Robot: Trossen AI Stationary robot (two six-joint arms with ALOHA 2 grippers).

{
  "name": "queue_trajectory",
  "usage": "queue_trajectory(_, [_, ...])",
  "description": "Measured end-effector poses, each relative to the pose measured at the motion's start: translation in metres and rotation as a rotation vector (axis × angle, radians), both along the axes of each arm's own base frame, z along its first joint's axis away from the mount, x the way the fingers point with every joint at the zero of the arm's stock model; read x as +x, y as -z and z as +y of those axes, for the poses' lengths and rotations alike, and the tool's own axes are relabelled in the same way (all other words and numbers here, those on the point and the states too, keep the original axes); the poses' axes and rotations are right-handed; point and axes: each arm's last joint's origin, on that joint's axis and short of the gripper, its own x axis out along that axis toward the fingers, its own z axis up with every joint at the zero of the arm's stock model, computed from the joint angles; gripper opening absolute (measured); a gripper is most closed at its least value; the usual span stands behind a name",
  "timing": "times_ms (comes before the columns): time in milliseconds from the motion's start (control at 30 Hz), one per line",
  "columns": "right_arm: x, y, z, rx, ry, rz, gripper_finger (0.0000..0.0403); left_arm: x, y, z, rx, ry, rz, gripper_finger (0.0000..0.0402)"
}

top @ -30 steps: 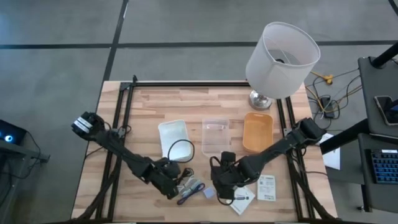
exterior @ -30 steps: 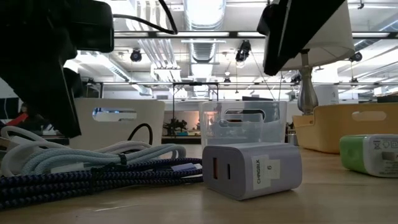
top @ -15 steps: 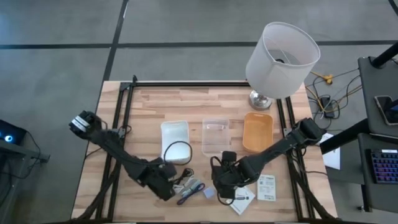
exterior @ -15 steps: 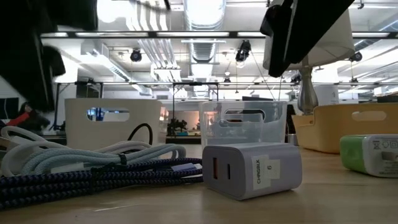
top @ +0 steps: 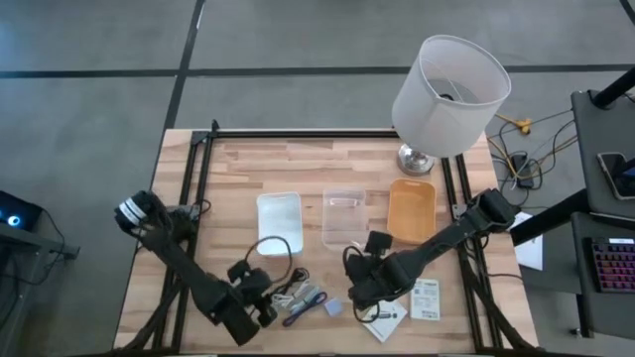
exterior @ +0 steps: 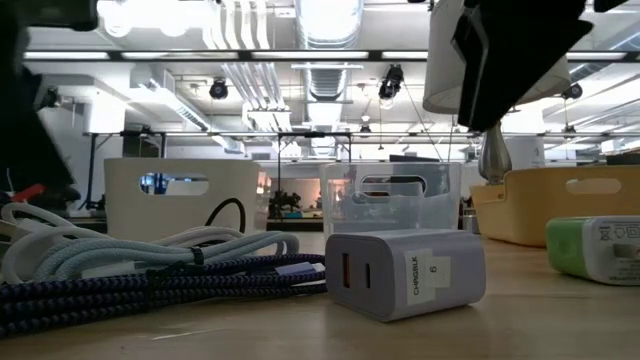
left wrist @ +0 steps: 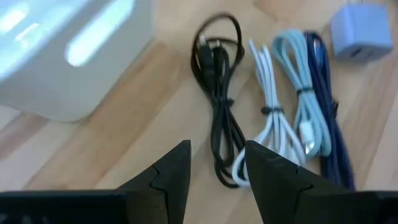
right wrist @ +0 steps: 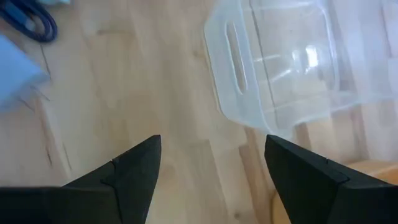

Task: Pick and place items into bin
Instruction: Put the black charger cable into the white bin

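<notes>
A bundle of cables [top: 298, 295], black, white, pale blue and dark blue, lies on the wood near the table's near edge; the low view shows the cables [exterior: 150, 265] close up. The lavender-blue charger block [top: 334, 308] rests flat beside them, and the block [exterior: 405, 272] carries a small label. A green piece [exterior: 595, 250] and white printed packets [top: 389, 319] lie further right. My left gripper [top: 263, 300] is open just left of the cables, and the black cable's end [left wrist: 225, 168] shows between its fingers. My right gripper [top: 359, 290] is open above bare wood, between the block and the clear bin [top: 344, 218].
Three bins stand in a row mid-table: white [top: 278, 216], clear, and orange [top: 411, 210]. A lamp [top: 451, 84] with a white shade stands at the far right corner. Another white packet [top: 427, 297] lies at the near right. Bare wood lies beyond the bins.
My left gripper has turned a little, staying just left of the cable bundle. My right gripper has shifted a little toward the right and far edge, staying open. The white bin has turned slightly; the other items on the table have not visibly moved.
</notes>
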Motion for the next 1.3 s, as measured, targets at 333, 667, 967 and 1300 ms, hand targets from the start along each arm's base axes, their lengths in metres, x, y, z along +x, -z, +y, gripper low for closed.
queue_trajectory(333, [0.0, 0.0, 0.0, 0.006, 0.017, -0.009, 0.0271, 0.018, 0.019, -0.003, 0.072, -0.088, -0.043, 0.0136])
queue_trajectory(667, [-0.001, 0.004, -0.001, 0.006, 0.036, -0.008, 0.0267, 0.027, 0.043, -0.007, 0.029, -0.09, 0.004, 0.0136])
queue_trajectory(967, [-0.006, 0.015, -0.004, -0.013, 0.038, 0.027, 0.0265, 0.029, 0.046, -0.007, 0.017, -0.093, 0.015, 0.0105])
queue_trajectory(1300, [-0.006, 0.016, -0.004, -0.005, 0.062, 0.018, 0.026, 0.028, 0.05, -0.003, 0.017, -0.098, 0.028, 0.0009])
